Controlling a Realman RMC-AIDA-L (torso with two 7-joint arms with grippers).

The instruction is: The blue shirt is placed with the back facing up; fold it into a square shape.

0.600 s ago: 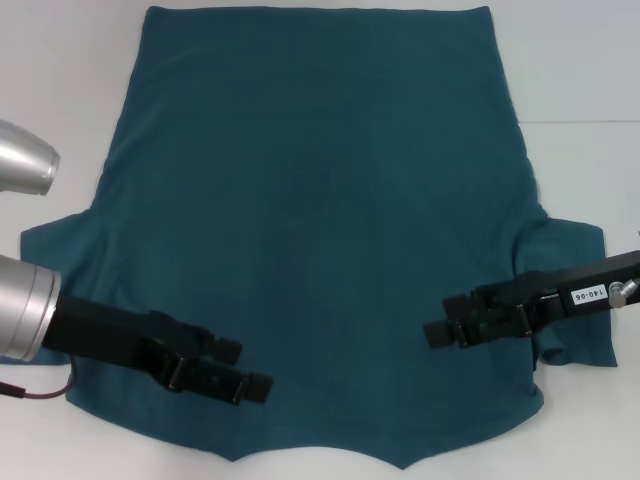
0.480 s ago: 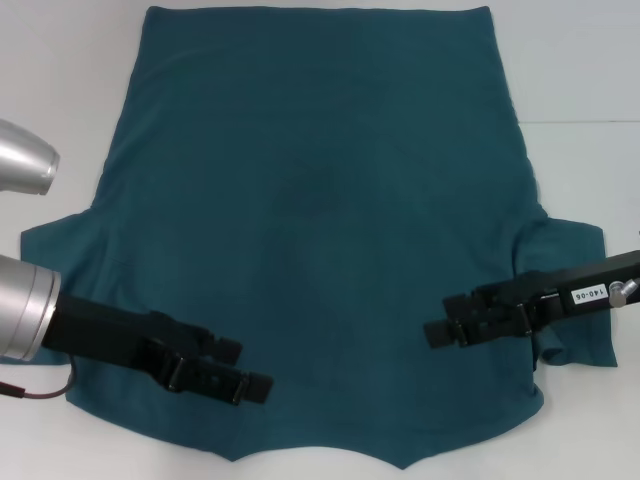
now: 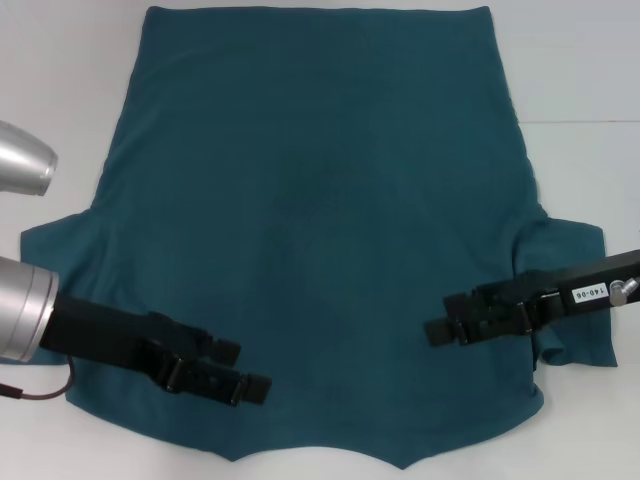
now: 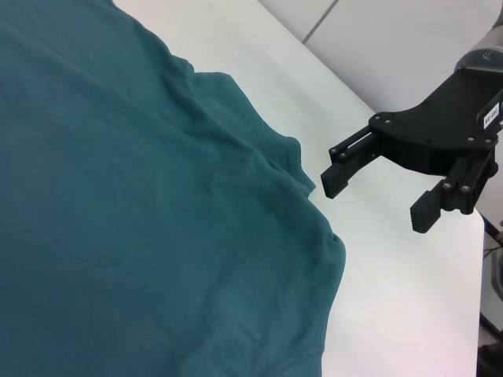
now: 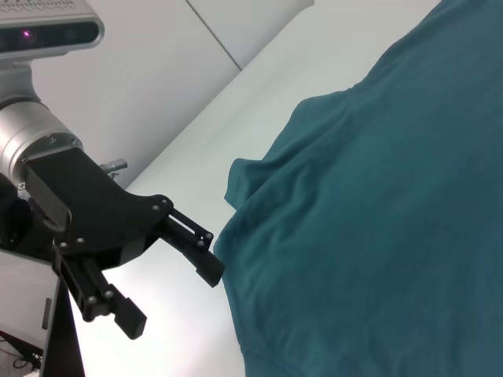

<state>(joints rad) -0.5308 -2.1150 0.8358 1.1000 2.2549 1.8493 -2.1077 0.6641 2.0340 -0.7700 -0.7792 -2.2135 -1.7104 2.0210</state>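
Observation:
The blue shirt [image 3: 320, 220] lies spread flat on the white table, plain side up, hem at the far edge and sleeves toward me. My left gripper [image 3: 245, 368] hangs open over the shirt's near left part, nothing between its fingers. My right gripper [image 3: 447, 318] is open too, over the near right part beside the right sleeve [image 3: 575, 290]. The left wrist view shows the shirt [image 4: 141, 204] with the right gripper [image 4: 376, 203] open beyond its edge. In the right wrist view, the left gripper [image 5: 171, 298] stands open next to the shirt [image 5: 393, 204].
Bare white table [image 3: 60, 100] borders the shirt on both sides. A thin red cable [image 3: 40, 392] trails from my left arm at the near left. The table's edge [image 4: 471, 236] shows in the left wrist view.
My left arm has not moved. The right arm and the shirt look the same.

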